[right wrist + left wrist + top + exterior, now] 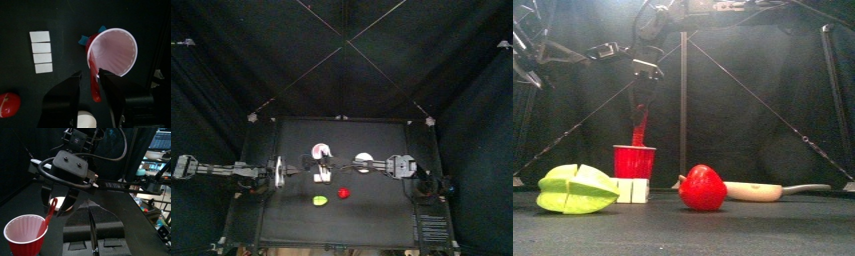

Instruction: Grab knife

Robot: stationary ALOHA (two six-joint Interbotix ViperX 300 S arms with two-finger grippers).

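Right tool hangs over the red cup, jaws apart, one on each side of the red utensil standing in it. No squeeze visible. Likely set there to pinch the upright stem, the easy handle.

The small pan lies flat on the surface, just right of the red round item, apart from both tools. Note this: your tool is lined up on the utensil, not the pan.

Left tool rests at the left side; its jaws are shut.

Only the front view shows the pan full length. The right wrist view shows the gap around the utensil, plus the white block strip.
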